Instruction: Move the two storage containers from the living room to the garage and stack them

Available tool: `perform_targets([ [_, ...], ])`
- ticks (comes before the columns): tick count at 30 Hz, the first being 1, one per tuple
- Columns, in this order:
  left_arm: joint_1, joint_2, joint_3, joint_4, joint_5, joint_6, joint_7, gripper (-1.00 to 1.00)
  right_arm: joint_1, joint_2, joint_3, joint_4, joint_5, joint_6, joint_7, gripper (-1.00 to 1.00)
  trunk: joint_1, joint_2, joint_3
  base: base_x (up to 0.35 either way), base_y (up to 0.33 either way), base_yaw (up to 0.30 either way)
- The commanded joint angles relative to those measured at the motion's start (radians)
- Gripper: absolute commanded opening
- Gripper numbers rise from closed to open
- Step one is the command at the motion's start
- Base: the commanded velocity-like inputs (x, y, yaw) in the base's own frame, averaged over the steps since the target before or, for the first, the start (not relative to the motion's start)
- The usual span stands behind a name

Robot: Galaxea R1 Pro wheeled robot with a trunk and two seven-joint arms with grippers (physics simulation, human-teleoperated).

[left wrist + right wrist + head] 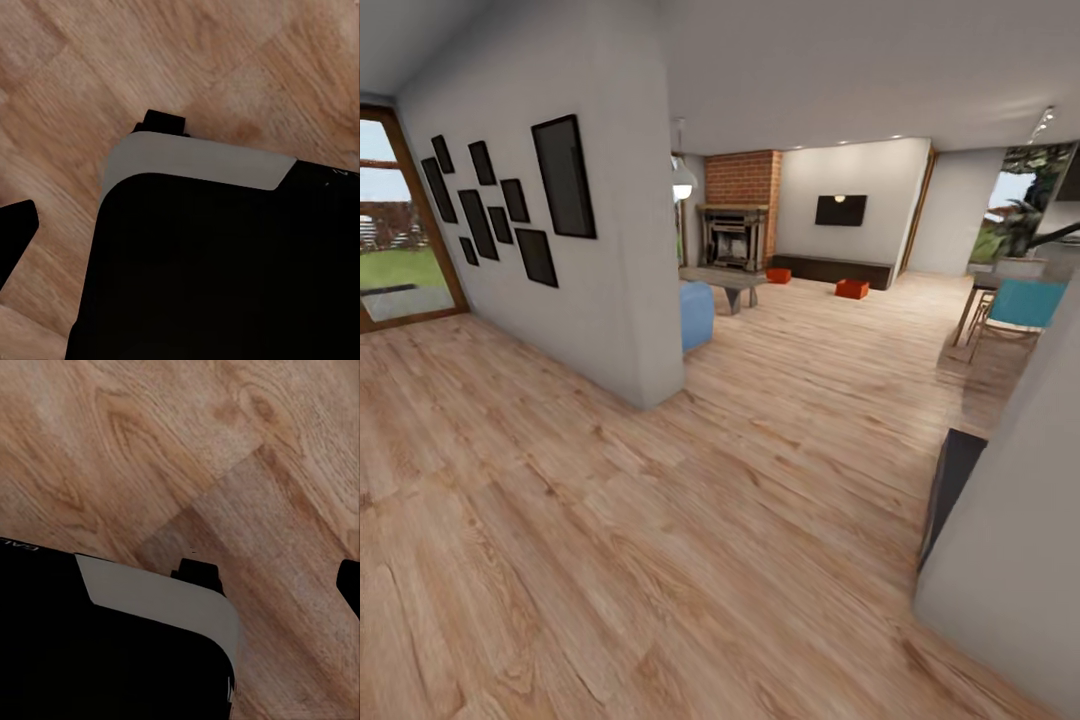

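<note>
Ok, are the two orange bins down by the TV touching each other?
Apart. The head view shows one bin near the fireplace and the other bin further along the low cabinet, with bare wood floor between them.

Your left wrist camera shows you the robot's matte black, round-cornered base housing (217, 270) across the lower right of the frame, capped along its upper edge by a pale grey band (199, 161). A small black block (165, 122) juts out just above that band, and a black pointed part (15, 236) enters at the left edge. In your right wrist camera the same black body (105, 660) sits at lower left with a grey band (161, 600), faint white lettering, too small to read, at the left edge, and a black tab (199, 572).
</note>
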Motion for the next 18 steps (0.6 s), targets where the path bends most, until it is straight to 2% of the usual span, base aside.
perform_targets([
  [1,-0.001,0.0,0.005,0.002,0.006,-0.005,0.001,1.0,-0.001,-0.001,0.002,0.001,0.002,-0.003,0.0,1.0,0.0,0.0,-0.003,0.284,0.206,0.03],
  [9,-0.001,0.0,0.005,0.002,0.006,-0.005,0.001,1.0,-0.001,-0.002,0.0,0.001,0.002,-0.003,0.001,1.0,0.0,0.0,-0.015,0.283,0.206,-0.007],
  [18,-0.001,0.0,0.005,0.002,0.006,-0.005,0.001,1.0,-0.001,-0.002,0.0,0.001,0.002,-0.003,0.001,1.0,0.0,0.0,-0.029,0.278,0.206,-0.116],
])
